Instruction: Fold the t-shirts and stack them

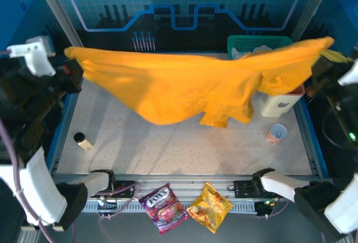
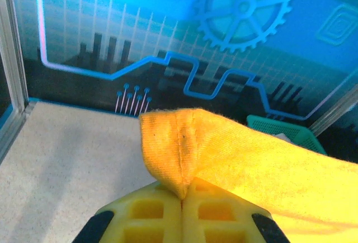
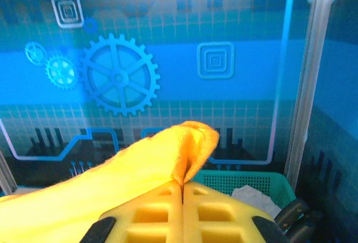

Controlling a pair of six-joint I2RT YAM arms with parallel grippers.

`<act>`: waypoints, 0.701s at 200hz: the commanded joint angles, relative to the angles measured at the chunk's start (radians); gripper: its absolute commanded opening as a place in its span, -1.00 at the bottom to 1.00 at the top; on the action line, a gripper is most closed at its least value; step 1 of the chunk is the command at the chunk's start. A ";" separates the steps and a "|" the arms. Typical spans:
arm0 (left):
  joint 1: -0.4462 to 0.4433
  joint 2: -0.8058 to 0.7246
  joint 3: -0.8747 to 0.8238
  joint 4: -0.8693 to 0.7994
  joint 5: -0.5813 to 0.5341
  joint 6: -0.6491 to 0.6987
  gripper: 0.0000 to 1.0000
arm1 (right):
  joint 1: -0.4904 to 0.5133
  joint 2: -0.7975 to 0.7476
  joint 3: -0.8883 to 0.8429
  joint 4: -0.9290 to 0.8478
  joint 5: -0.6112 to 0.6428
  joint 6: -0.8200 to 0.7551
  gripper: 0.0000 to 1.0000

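L. gripper (image 2: 182,197) & r. gripper (image 3: 182,185) are clamped shut on opp. ends of the golden-orange t-shirt (image 1: 179,86). A frame post (image 3: 306,86) is seen close by the r. gripper. The shirt is held stretched above the table (image 1: 168,148), with bare tabletop left below. The cloth is plain, sagging mid-span.
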 commanded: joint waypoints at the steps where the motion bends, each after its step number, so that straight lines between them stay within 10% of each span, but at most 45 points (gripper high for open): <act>1: -0.006 -0.083 0.036 -0.027 -0.014 0.022 -0.89 | 0.010 -0.056 0.077 -0.064 -0.006 0.026 -1.00; 75: -0.011 -0.143 0.032 0.038 -0.059 -0.016 -0.92 | -0.021 -0.086 0.175 -0.014 0.017 -0.017 -1.00; 140: -0.011 -0.036 -0.144 0.255 -0.103 0.020 -0.91 | -0.017 0.004 -0.185 0.283 0.147 -0.209 -1.00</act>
